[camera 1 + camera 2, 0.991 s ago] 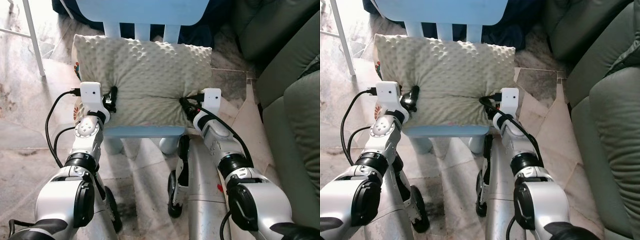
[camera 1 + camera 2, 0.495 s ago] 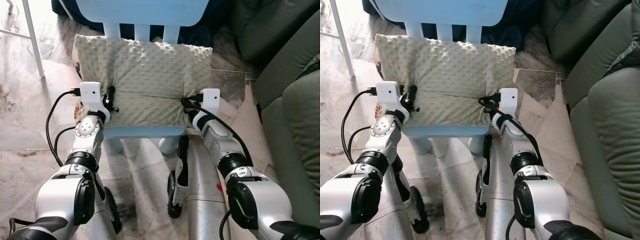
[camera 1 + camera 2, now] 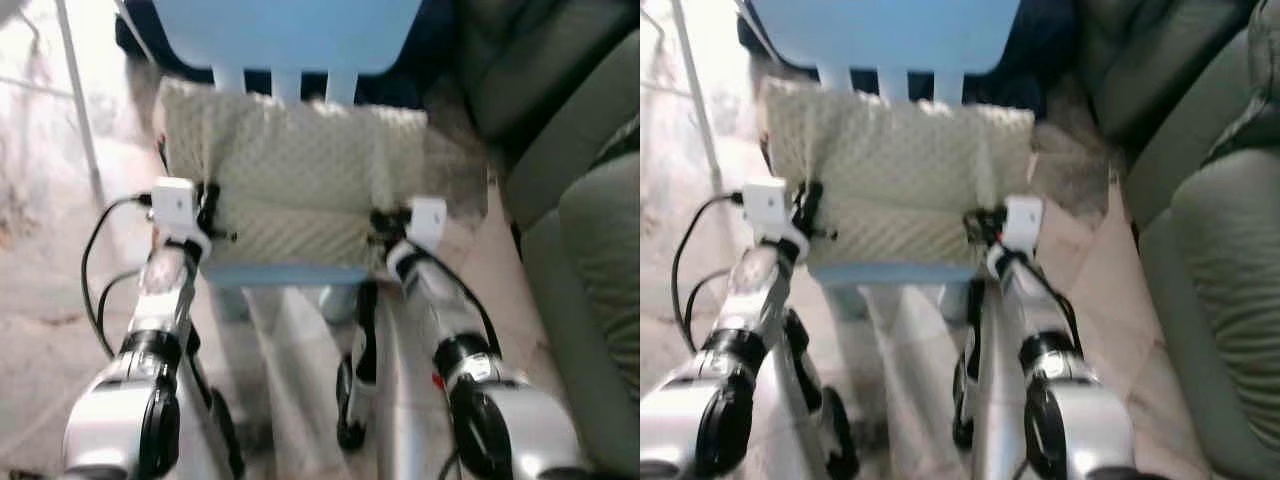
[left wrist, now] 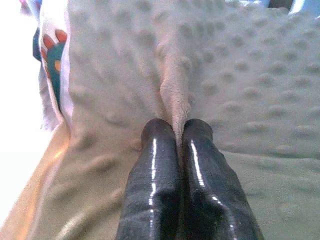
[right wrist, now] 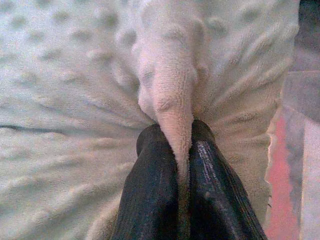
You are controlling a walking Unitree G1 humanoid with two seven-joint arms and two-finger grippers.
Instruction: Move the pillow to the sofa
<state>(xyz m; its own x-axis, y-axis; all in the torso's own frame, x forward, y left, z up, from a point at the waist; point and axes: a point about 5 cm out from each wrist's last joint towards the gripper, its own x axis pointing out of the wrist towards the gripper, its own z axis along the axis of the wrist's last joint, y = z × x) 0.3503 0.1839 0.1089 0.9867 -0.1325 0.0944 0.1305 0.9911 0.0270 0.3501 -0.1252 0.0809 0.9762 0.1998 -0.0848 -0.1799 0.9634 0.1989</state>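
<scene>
The pale green dimpled fleece pillow (image 3: 295, 180) was seen lying on the seat of the light blue wooden chair (image 3: 285, 272), its far edge propped against the chair's back slats. The left hand (image 4: 176, 131) was clenched on a pinched fold of fleece at the pillow's left edge, the fabric squeezed tight between the two black fingers (image 4: 152, 165). The right hand (image 5: 175, 135) was clamped in the same way on a ridge of fleece at the right edge. The head views were blurred, so finer detail could not be made out.

Judged from this, the grasp was done and the carry was not: the pillow had yet to be lifted clear of the chair, and the grey-green upholstered sofa (image 3: 590, 270) stood near on the robot's right, well short of being reached.

The pillow's long axis was laid across the seat, from one hand to the other, with its broad dimpled face turned upward and slightly toward the robot
</scene>
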